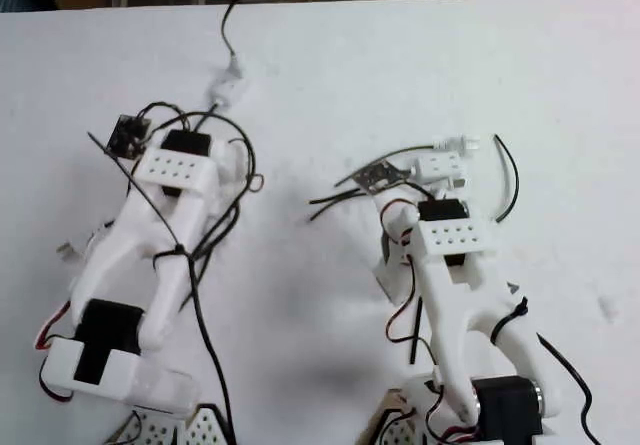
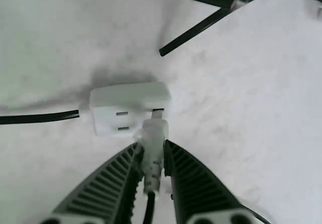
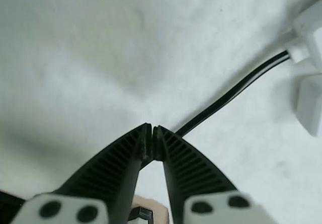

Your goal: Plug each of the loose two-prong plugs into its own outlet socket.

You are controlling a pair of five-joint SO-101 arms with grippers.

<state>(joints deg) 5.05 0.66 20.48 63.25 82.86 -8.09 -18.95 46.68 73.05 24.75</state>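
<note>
Left wrist view: the left gripper (image 2: 153, 148) is clamped narrowly on a white two-prong plug (image 2: 153, 142). The ribbed black fingers (image 2: 121, 181) press on both sides of the plug body. The plug's cord trails back between them.

The plug's long axis runs straight out from the gripper toward the white outlet socket (image 2: 128, 105), which lies directly ahead on the white table (image 2: 261, 113). The plug's tip touches the socket's near face. It meets that face toward the end away from the socket's own black cord (image 2: 40, 117), beside a pair of open slots (image 2: 121, 121) and not in them. I cannot tell whether the prongs have entered any opening.

My judgement is that the coming move depends on lining the prongs up with a slot pair and then pushing along that same axis. The left arm is the nearer arm and is already at the socket.

Right wrist view: the right gripper (image 3: 152, 136) is well apart from that socket. Its fingertips are pressed together and hold nothing. A black-and-white cord (image 3: 231, 95) runs past it to what looks like a second plug (image 3: 302, 50).
</note>
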